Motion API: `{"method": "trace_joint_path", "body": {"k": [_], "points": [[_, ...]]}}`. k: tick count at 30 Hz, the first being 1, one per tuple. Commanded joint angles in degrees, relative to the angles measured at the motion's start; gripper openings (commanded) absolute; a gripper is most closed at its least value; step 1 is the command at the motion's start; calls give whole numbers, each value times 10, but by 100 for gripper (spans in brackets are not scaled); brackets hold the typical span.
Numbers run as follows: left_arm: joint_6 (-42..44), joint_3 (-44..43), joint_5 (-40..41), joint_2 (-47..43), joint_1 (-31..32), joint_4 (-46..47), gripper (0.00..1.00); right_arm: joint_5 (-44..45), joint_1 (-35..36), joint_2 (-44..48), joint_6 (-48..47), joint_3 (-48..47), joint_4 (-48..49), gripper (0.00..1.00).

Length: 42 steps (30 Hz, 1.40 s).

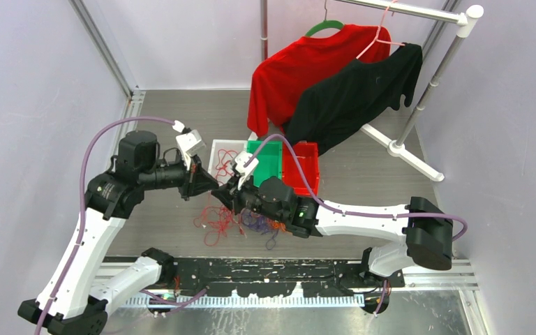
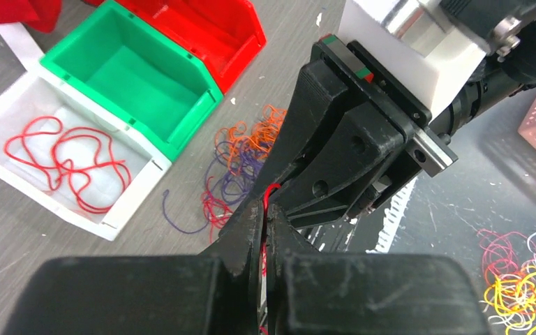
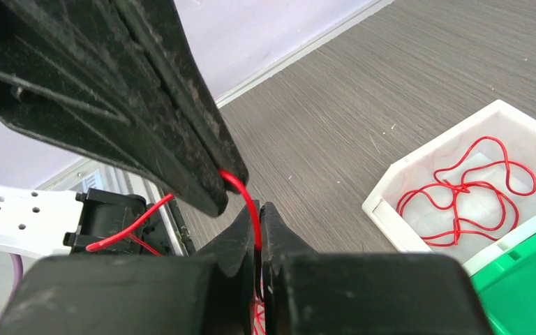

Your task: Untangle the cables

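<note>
The cables (image 1: 241, 220) lie as a loose red, orange and purple tangle (image 2: 241, 164) on the grey table, below the two grippers. My left gripper (image 1: 213, 187) and right gripper (image 1: 225, 192) meet tip to tip above it. In the left wrist view the left gripper (image 2: 265, 209) is shut on a red cable (image 2: 272, 188) that runs up between its fingers. In the right wrist view the right gripper (image 3: 259, 209) is shut on that same red cable (image 3: 248, 199), which arcs a short way over to the left gripper's fingertips (image 3: 216, 188).
A white bin (image 1: 216, 148) behind the grippers holds one red cable (image 3: 471, 192). Beside it stand a green bin (image 1: 265, 160) and a red bin (image 1: 303, 167). A clothes rack with red and black shirts (image 1: 335, 77) stands at the back. Yellow and red wires (image 2: 523, 279) lie off the table.
</note>
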<state>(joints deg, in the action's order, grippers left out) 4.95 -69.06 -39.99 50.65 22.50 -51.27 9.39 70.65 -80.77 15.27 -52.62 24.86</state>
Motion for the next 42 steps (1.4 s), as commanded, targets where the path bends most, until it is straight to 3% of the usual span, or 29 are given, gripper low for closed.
{"method": "trace_joint_path", "body": {"k": [1, 5, 8, 10, 18, 31, 42], "points": [[29, -69, 14, 6, -1, 9, 0, 11, -2, -3, 13, -15, 47, 11], [3, -127, -7, 23, -1, 3, 0, 12, -2, -21, 20, -25, 46, 18], [-41, -160, -23, 34, -1, -1, 0, 17, -2, -32, 23, -29, 53, 37], [-56, -173, -36, 39, -1, -5, 0, 24, -2, -39, 21, -35, 54, 43], [-84, -237, -64, 45, -1, -1, 0, 41, -2, -48, 17, -27, 57, 42], [-48, -537, 18, 127, -1, -5, 0, 109, -3, -63, 21, 75, 128, 41], [-6, -579, 139, 148, -1, 114, 0, 125, -2, -54, 52, 165, 157, 42]]}}
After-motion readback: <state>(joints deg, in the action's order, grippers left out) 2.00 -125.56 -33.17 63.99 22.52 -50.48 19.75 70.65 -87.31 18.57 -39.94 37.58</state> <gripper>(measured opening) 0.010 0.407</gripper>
